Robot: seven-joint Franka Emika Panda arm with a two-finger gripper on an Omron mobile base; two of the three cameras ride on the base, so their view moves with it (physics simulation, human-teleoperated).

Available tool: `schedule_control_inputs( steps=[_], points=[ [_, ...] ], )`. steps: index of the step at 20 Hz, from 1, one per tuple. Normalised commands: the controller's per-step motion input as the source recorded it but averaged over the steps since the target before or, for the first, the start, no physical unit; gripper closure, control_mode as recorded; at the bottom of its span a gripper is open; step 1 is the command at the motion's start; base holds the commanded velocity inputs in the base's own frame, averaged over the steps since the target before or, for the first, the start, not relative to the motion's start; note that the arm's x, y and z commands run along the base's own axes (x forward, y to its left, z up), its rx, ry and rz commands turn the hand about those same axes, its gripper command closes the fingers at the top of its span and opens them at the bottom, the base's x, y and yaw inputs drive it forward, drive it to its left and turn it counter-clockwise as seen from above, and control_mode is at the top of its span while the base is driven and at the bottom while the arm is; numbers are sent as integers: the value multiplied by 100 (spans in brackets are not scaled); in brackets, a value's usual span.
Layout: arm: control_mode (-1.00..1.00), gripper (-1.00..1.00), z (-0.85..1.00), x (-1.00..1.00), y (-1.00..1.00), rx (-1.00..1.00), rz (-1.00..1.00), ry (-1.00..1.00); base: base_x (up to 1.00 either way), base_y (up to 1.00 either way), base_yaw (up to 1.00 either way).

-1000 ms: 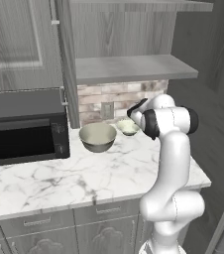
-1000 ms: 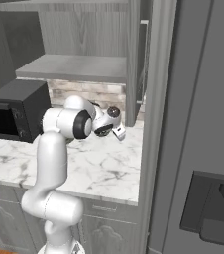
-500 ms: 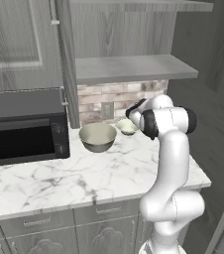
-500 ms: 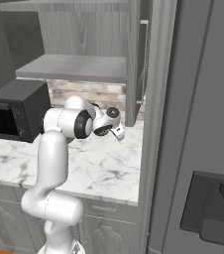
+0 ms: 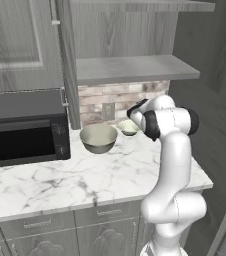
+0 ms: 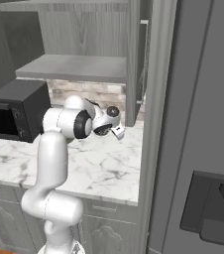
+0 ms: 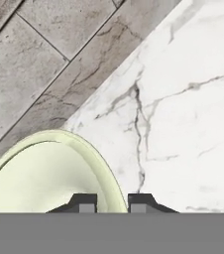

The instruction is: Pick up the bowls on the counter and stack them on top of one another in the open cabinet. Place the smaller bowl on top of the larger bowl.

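Note:
The smaller bowl (image 5: 127,126), cream-white and shallow, sits at the back of the counter (image 5: 60,180) by the brick wall. In the hand view its rim (image 7: 106,173) runs between my gripper's (image 7: 112,203) two finger tips, which stand close on either side of it. The hand (image 5: 137,112) leans over the bowl from the right. The larger bowl (image 5: 98,138), deep and olive-grey, stands just left of the small one, apart from the gripper. Above them is the open cabinet with its bare grey shelf (image 5: 130,67).
A black microwave (image 5: 20,130) fills the counter's left side. The cabinet's tall narrow door (image 5: 67,60) stands open edge-on above the large bowl. A dark fridge (image 6: 208,149) walls off the right. The brick backsplash (image 7: 34,64) is right behind the small bowl.
The hand has shifted very slightly at the small bowl. Both bowls stay where they were.

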Motion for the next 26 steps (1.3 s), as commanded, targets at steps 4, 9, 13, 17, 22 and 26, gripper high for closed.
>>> schedule_control_inputs(
  steps=[4,9,13,17,22,26],
  points=[
    [-100,100,38,0,0,2,0,0,0,0,0],
    [-100,100,45,-13,0,0,0,0,0,0,0],
    [-100,100,52,-32,-1,0,0,0,0,0,0],
    [-100,100,51,-47,-3,0,0,0,0,0,0],
    [-100,100,45,-65,-2,0,0,0,0,0,0],
    [-100,100,45,-71,0,0,2,0,0,0,0]
  ],
)
